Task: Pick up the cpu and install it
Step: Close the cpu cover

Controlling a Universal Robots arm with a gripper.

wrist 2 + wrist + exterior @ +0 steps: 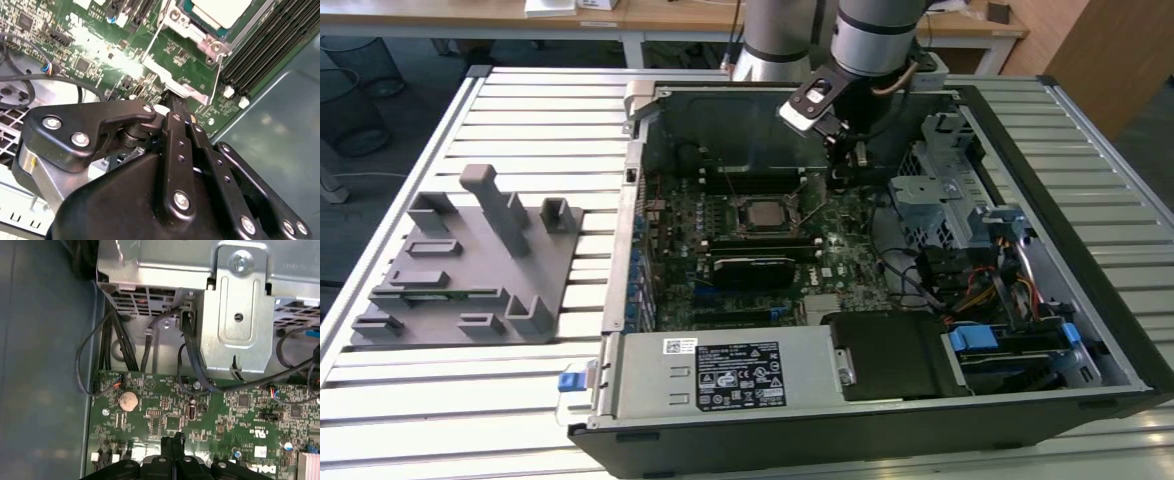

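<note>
The cpu (758, 212) lies flat in the motherboard socket in the middle of the open computer case, silvery top up. In the second wrist view the cpu (222, 12) sits inside the socket's metal frame (200, 37), with a thin wire lever beside it. My gripper (838, 176) hangs inside the case, to the exterior view's right of the socket and slightly above the board. Its black fingers are pressed together with nothing between them in both wrist views. The gripper (173, 103) tips sit close to the frame's metal tab (175, 86). In the first wrist view the gripper (172, 441) is over green board.
A grey plastic fixture tray (467, 265) stands on the slatted table at the exterior view's left of the case. Inside the case are a metal drive cage (927, 200), loose black cables (185, 365), memory slots (260, 55) and the power supply (720, 375) at the front.
</note>
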